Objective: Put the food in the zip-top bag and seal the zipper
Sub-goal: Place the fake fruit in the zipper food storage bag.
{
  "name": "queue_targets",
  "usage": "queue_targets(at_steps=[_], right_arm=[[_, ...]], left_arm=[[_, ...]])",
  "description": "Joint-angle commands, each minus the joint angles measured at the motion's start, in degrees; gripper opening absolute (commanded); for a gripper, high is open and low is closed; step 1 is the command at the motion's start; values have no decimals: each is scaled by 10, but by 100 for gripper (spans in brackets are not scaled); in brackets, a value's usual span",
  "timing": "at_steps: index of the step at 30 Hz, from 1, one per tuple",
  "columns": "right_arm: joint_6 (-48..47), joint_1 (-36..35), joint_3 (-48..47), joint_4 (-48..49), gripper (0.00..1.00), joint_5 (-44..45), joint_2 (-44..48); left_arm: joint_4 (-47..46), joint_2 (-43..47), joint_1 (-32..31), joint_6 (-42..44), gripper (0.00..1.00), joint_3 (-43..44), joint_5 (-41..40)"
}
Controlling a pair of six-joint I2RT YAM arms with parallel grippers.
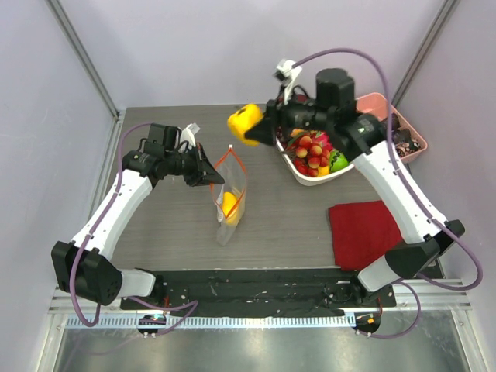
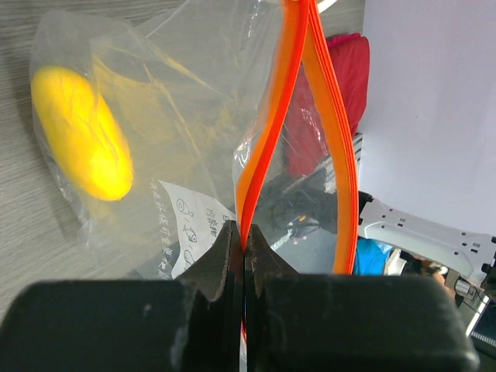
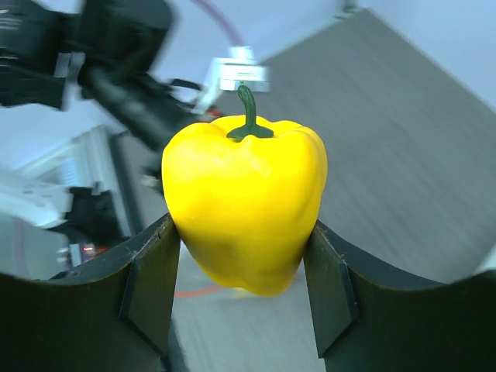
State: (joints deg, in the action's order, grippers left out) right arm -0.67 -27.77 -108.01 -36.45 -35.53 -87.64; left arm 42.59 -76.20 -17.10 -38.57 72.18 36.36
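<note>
The right pincer (image 3: 242,225) clamps the glossy, probably slippery yellow pepper (image 3: 244,178) across its sides. The left pincer (image 2: 244,232), shut, pinches the limp bag (image 2: 178,101) by its zipper (image 2: 260,170).

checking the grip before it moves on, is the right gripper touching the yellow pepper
Touching. The right wrist view shows both fingers of the right gripper pressed against the sides of the yellow pepper, no gap.

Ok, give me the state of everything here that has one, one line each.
left gripper, shut on zipper.
right gripper, shut on yellow pepper.
zipper, unsealed.
zip-top bag, mouth open, one yellow piece inside.
yellow pepper, held aloft.
white basket, holding more fruit pieces.
red cloth, lying folded.
</note>
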Motion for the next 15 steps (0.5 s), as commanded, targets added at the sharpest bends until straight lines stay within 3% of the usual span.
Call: queue_targets(at_steps=[1, 6, 15], right_arm=[[118, -77, 85, 192, 32, 17, 6], [166, -120, 176, 277, 31, 49, 19], [129, -151, 252, 203, 32, 97, 21]], left_arm=[[-25, 11, 2, -2, 0, 7, 25], [-28, 15, 3, -5, 0, 4, 23], [-29, 18, 9, -6, 0, 4, 26]])
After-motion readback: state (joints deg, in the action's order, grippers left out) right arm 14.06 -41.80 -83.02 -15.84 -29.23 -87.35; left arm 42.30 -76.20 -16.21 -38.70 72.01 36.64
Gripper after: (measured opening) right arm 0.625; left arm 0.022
